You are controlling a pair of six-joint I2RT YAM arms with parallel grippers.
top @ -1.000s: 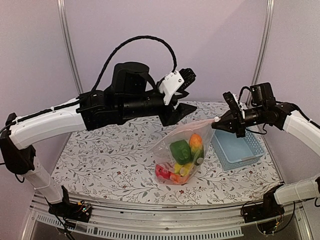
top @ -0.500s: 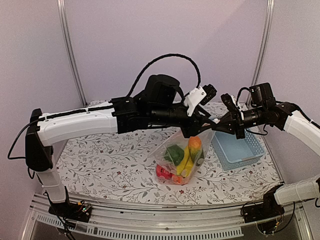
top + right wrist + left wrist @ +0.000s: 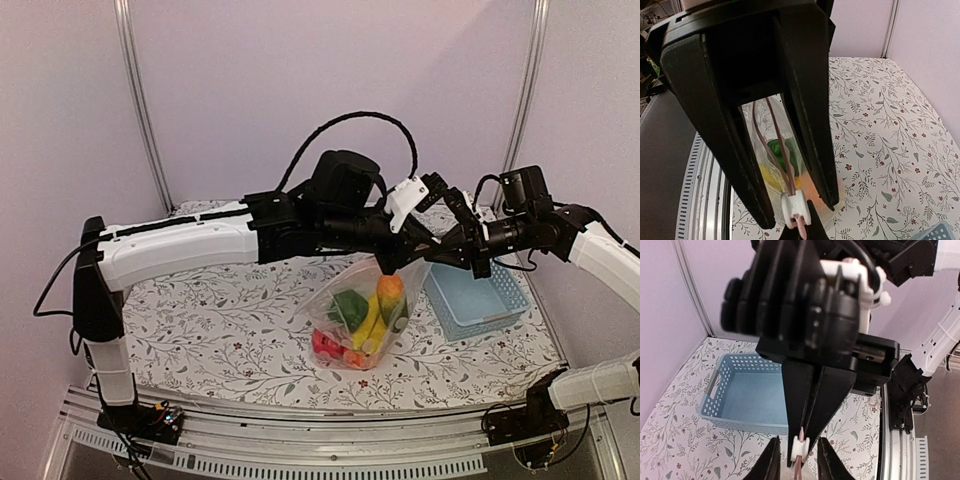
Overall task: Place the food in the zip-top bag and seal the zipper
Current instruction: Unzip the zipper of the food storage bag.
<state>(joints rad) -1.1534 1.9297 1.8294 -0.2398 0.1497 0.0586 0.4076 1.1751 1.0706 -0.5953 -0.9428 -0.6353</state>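
Left gripper reaches across from its own side to the raised mouth of the zip-top bag, and we see its two black fingers standing a little apart, one on each side of the zipper. Between their tips sits the small white slider with a thin gap on either side, so we read the jaws as narrow and gripping nothing. From above that spot is crowded, and they may be brushing the plastic.

Right gripper comes in from the opposite side. Its fingers are pressed together on the end of the zipper, right at the slider, and they hold that corner of the bag up.

Past the slider we see the two pale pink strips running apart from each other, so the mouth is open along that stretch.

The bag hangs from the held edge with its bottom resting on the flowered table, near the middle. We find the food inside, heaped low:
- a green pepper on the left
- an orange piece uppermost
- a yellow banana slanting between them
- red-pink fruit lowest

A light blue basket stands on the table just to the right of the bag, below the right arm.
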